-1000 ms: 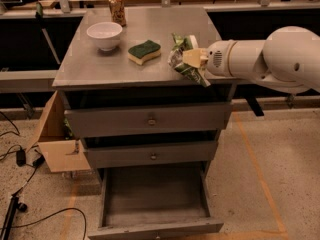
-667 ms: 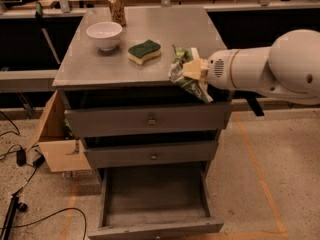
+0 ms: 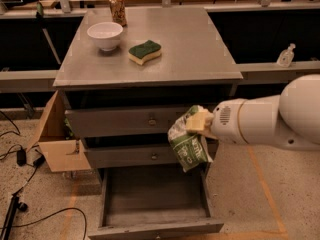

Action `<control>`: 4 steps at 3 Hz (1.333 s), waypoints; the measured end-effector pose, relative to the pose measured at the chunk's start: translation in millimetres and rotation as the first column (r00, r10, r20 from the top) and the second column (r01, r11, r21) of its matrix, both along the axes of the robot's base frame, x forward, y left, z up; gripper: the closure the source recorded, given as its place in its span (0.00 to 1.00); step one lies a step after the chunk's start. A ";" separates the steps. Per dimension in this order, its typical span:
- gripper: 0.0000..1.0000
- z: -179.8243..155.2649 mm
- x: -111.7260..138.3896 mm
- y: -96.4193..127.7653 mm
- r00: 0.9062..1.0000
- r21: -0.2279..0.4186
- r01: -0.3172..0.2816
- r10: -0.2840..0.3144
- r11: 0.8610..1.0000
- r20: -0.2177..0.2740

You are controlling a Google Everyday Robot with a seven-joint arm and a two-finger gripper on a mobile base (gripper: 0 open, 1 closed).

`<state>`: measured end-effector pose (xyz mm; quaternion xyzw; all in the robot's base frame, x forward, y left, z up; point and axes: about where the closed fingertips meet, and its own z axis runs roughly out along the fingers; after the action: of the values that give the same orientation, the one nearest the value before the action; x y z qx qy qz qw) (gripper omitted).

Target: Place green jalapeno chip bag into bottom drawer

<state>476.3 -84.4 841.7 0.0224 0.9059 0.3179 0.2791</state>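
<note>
We see our tool [image 3: 199, 121] clamped on the one green jalapeno chip bag [image 3: 187, 146], which hangs at its 7 o'clock in front of two shut knobbed drawers [image 3: 125, 121]. The one bottom drawer [image 3: 155, 229] gapes open at the bag's 6 o'clock. The tabletop [image 3: 195, 49] carries one bowl [image 3: 105, 35], one sponge [image 3: 145, 51] and one can [image 3: 118, 9].
</note>
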 end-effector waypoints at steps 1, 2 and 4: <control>1.00 -67.8 -20.0 2.5 0.979 0.102 0.117 -0.097 0.988 -0.180; 1.00 -159.2 -18.4 7.6 0.963 0.134 0.133 -0.096 0.982 -0.251; 1.00 -176.5 -4.3 11.1 0.962 0.172 0.151 -0.104 0.974 -0.251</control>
<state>472.0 -73.4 665.3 0.1457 0.8953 0.3788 0.1838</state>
